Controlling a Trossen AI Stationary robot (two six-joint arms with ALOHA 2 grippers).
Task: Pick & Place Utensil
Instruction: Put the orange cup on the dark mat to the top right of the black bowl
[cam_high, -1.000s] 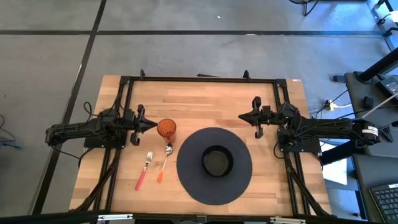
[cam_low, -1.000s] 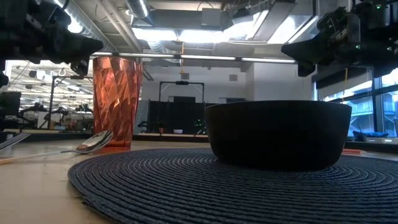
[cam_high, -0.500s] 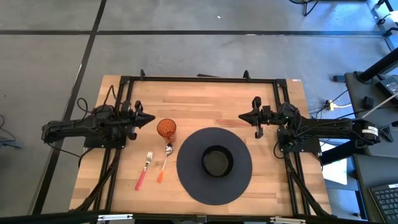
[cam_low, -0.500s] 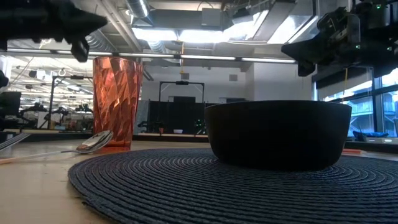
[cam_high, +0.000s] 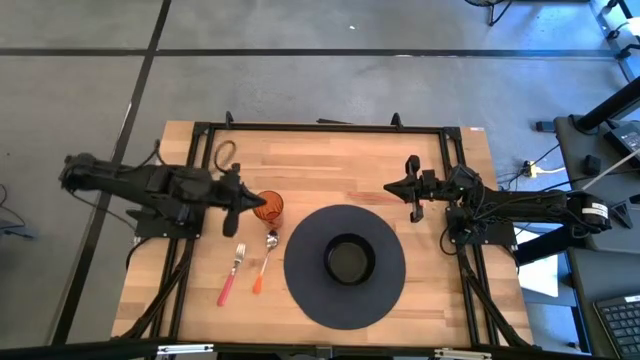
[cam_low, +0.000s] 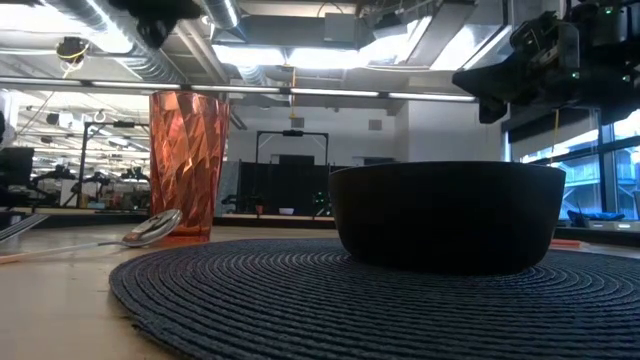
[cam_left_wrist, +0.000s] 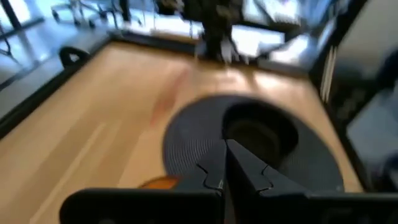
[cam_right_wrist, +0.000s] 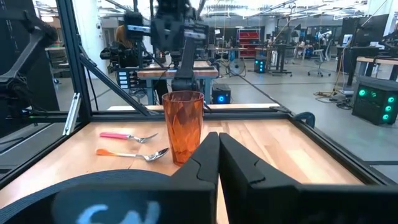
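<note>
**Left gripper over the cup, utensils untouched**

The left gripper has its fingers pressed together with nothing between them; its wrist view shows the two dark tips meeting in a point. From above, those tips sit just at the near-left rim of the orange cup, and the wrist view catches only an orange sliver of it under the fingers. Beyond the tips lie the dark round mat and the black bowl.

The spoon, with its orange handle, and the pink-handled fork lie side by side on the table, just beside the cup and below the left fingers, close to the mat's left edge. The high view shows their handles pointing toward the front edge; the low view shows the spoon's bowl resting beside the cup.

The right gripper waits off the mat's upper right rim, fingers closed and empty, as its wrist view shows. That view alone lines up cup, spoon and fork in front of the far arm.

Bare wood stays open behind the cup and mat, up to the dark frame rail. The table's left strip beside the fork is free too.
</note>
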